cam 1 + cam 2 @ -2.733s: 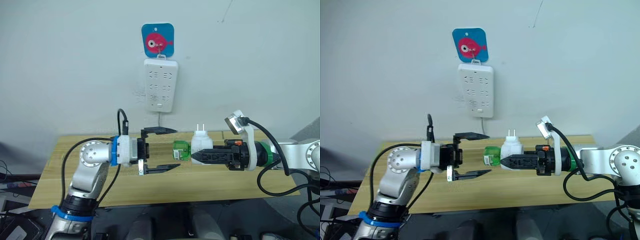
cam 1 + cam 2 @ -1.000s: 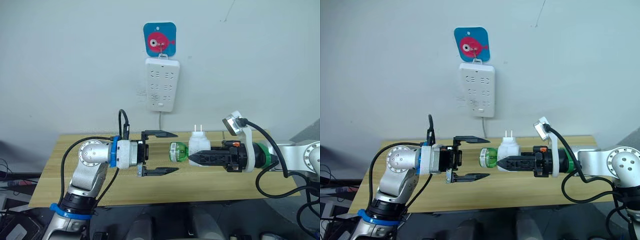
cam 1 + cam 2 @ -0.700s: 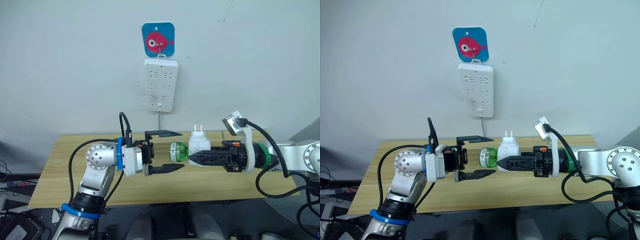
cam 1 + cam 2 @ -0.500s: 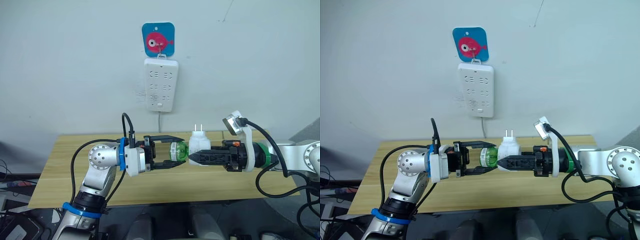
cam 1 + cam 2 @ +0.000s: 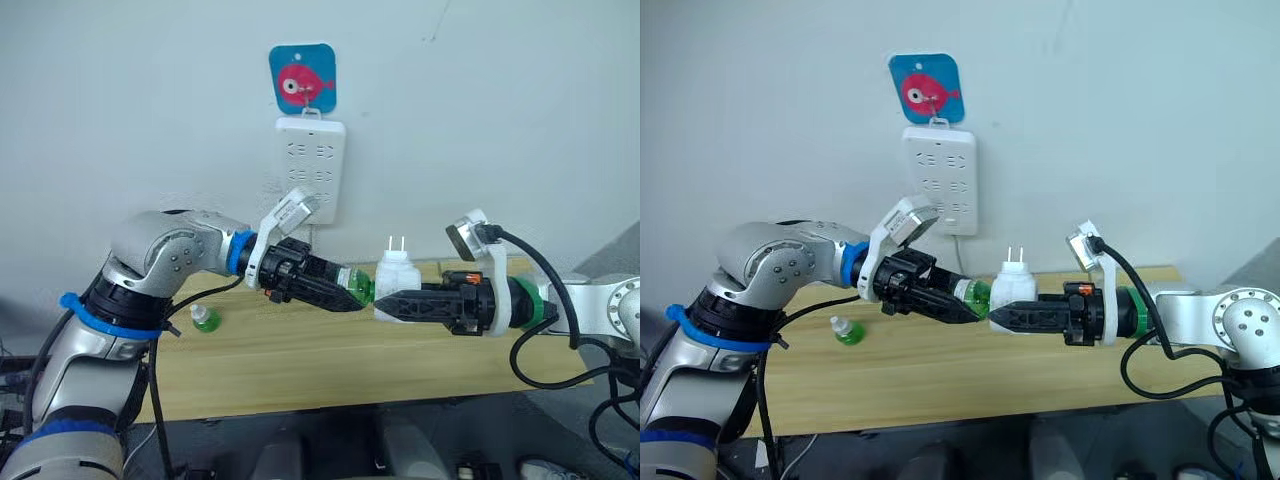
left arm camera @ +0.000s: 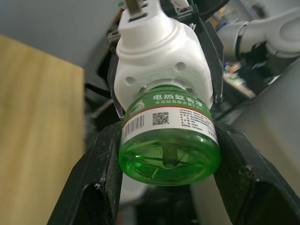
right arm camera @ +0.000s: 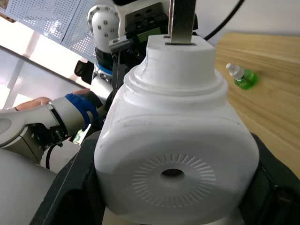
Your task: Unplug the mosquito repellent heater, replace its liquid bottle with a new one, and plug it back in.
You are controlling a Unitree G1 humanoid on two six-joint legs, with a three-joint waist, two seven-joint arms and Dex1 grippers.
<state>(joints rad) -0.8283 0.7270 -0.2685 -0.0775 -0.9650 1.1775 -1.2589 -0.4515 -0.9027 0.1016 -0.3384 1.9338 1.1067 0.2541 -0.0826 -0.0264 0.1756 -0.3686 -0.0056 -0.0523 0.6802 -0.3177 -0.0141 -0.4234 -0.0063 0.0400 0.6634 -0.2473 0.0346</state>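
We have the right pincer clamping the mosquito repellent heater, left pincer gripping its liquid bottle at the heater's socket end.

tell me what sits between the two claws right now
The green bottle and the white heater, joined. In the eye views the left claw is shut on the bottle, and the right claw is shut on the heater.

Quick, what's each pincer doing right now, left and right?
Left pincer: closed on the green liquid bottle, still seated in the heater.
Right pincer: closed on the white mosquito repellent heater.
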